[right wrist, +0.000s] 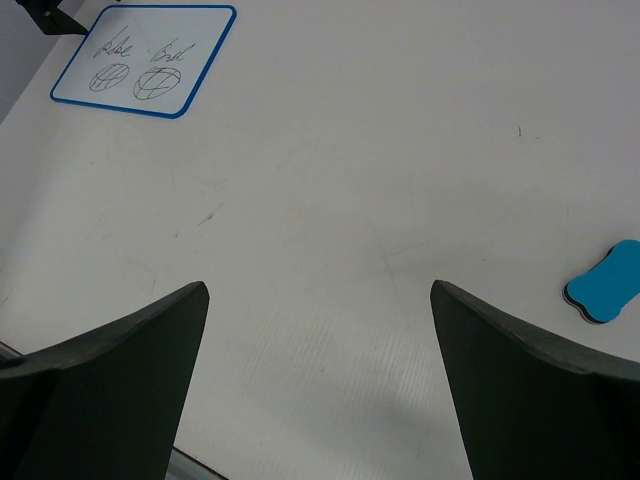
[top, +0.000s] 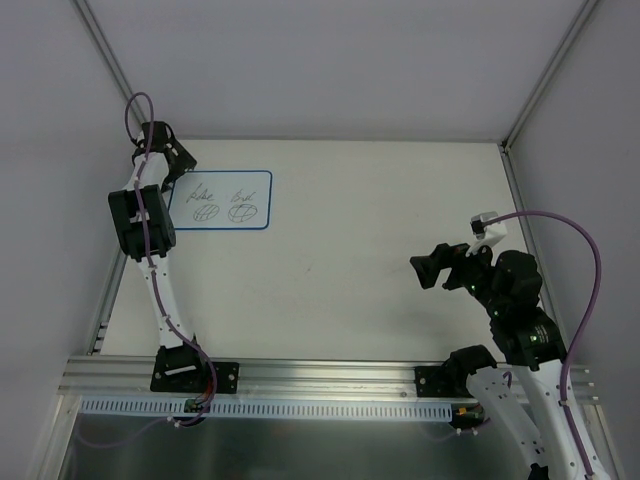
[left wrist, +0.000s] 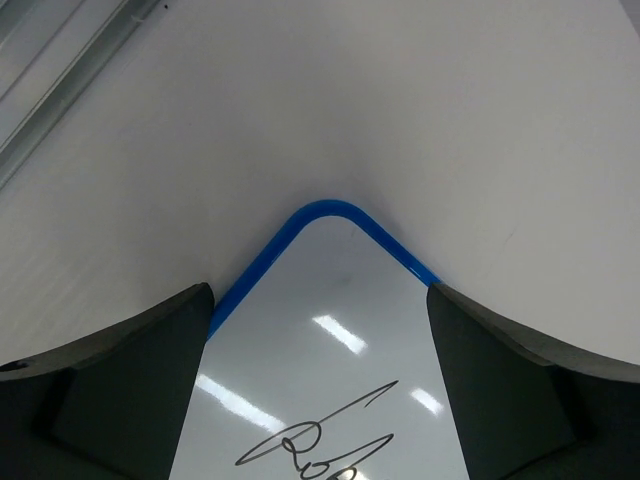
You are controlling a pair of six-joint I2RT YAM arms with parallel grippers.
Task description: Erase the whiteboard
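The whiteboard (top: 222, 200) lies flat at the table's far left, white with a blue border. It carries two black scribbles above two hatched circles, which the right wrist view shows too on the whiteboard (right wrist: 145, 60). My left gripper (top: 166, 147) hangs over the board's far-left corner, open. In the left wrist view, that rounded corner of the whiteboard (left wrist: 325, 300) lies between the two wide-spread fingers of the left gripper (left wrist: 320, 290). My right gripper (top: 430, 268) stands open above the bare table at the right, nothing between the fingers of the right gripper (right wrist: 320, 290).
A small blue eraser block (right wrist: 605, 283) lies on the table to the right of my right gripper; the top view does not show it. Grey walls close the table at the back and on both sides. An aluminium rail (top: 330, 375) runs along the near edge.
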